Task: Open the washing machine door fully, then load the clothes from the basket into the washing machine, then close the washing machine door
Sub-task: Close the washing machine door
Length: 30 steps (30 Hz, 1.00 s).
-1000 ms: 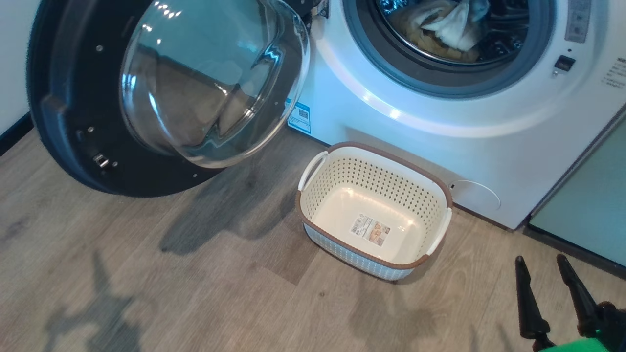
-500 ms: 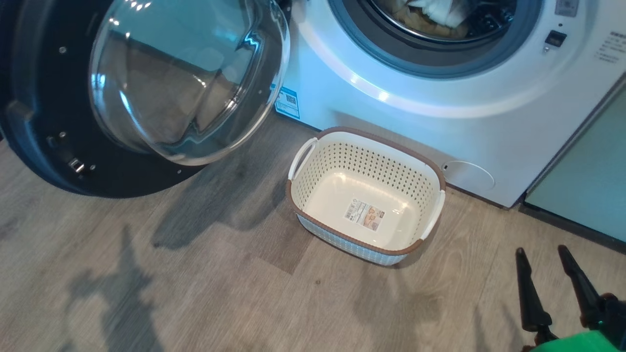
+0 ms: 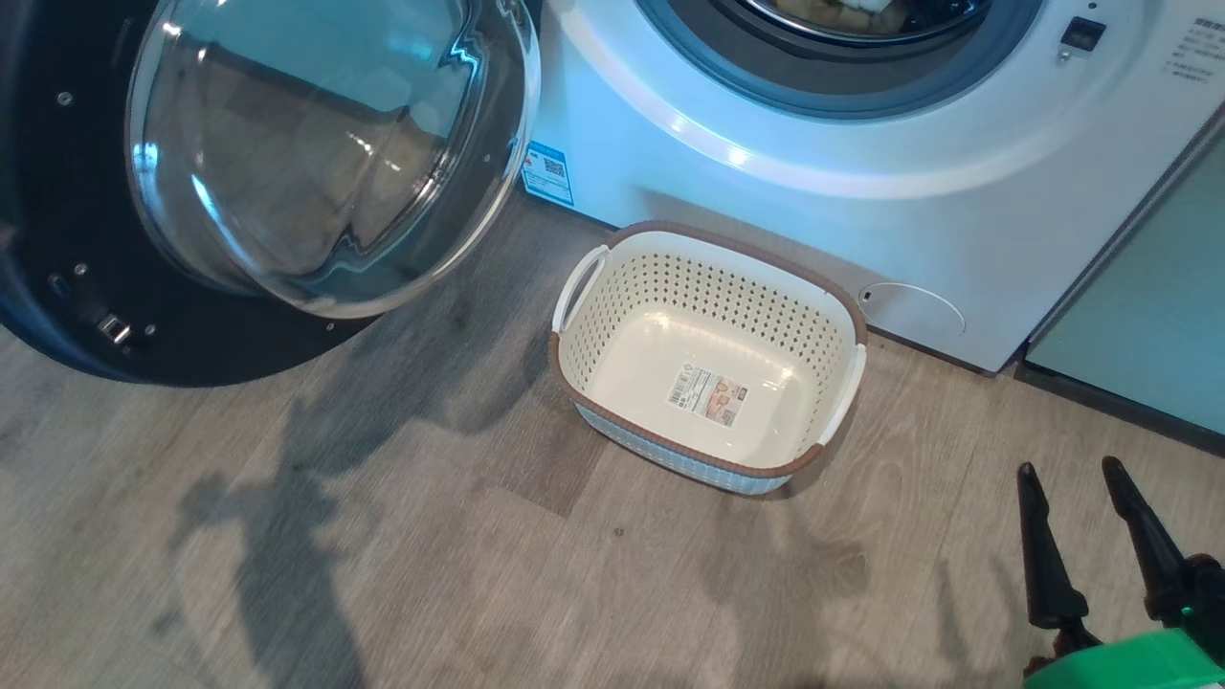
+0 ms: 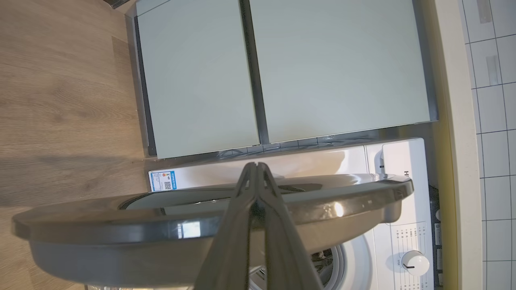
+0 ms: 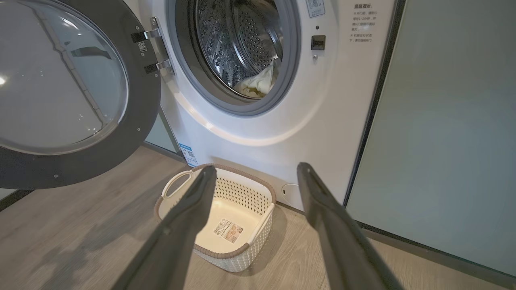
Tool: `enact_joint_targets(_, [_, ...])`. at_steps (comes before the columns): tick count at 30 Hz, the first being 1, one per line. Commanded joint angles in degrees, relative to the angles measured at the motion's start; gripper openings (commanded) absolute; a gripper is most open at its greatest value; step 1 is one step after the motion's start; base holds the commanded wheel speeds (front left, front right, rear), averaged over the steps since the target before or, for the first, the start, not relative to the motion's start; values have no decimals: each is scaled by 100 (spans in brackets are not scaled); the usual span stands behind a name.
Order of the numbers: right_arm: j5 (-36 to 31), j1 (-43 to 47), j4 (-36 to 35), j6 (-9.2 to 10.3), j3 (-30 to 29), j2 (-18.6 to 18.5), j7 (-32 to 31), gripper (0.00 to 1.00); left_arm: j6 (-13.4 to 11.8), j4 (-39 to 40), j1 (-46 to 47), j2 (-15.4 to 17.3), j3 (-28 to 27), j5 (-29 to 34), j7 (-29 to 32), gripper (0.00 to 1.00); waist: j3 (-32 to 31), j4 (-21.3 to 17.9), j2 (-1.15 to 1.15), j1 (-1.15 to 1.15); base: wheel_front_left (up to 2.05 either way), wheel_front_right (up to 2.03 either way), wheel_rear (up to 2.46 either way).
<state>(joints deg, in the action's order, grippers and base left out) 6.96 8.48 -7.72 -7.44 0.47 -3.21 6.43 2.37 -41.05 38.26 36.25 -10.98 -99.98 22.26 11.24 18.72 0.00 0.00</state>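
The washing machine [image 3: 766, 182] stands with its round black door [image 3: 57, 287] swung open to the left, glass bowl facing me. The cream basket [image 3: 710, 236] sits empty on the floor before the machine, a label on its bottom. Pale clothes [image 5: 256, 84] lie inside the steel drum [image 5: 242, 40]. My right gripper [image 3: 1069, 469] hovers open at the lower right, apart from the basket [image 5: 242, 173]; its own view looks past its open gripper [image 5: 256, 167] at the basket and the open drum. My left gripper [image 4: 254, 165] is shut and empty, its fingers crossing the door's glossy outer rim [image 4: 121, 225]; whether they touch is unclear.
Pale green cabinet panels [image 3: 1139, 316] flank the machine on the right, and more panels [image 4: 322, 68] show beyond it. Wooden floor [image 3: 431, 574] spreads in front, crossed by an arm's shadow. A white control knob [image 4: 411, 264] sits on the machine's top panel.
The whole head picture has slid up and left, so the camera has moved. The arm's shadow at the lower left has grown. My right gripper stays open.
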Motion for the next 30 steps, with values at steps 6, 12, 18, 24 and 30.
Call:
enact_joint_targets(6, [-44,-263,-189,-5,93,-116,-33,100,75,77,309,318,-112,69,104,0,1,-4,0,0,0,0,0])
enact_joint_targets(12, [-58,-275,-187,-5,105,-106,-55,100,136,85,318,269,-2,113,264,0,-4,24,0,0,0,0,0])
enact_joint_targets(18, [-64,-290,-184,-5,81,-90,-12,100,241,190,237,78,126,54,574,0,-6,101,0,0,0,0,0])
enact_joint_targets(24, [-58,-332,-146,-5,113,-71,15,100,315,397,163,-64,188,-88,940,0,11,137,0,0,0,0,0])
enact_joint_targets(30, [-49,-360,-108,-5,116,-55,35,100,361,709,15,-157,249,-222,1321,0,51,134,0,0,0,0,0])
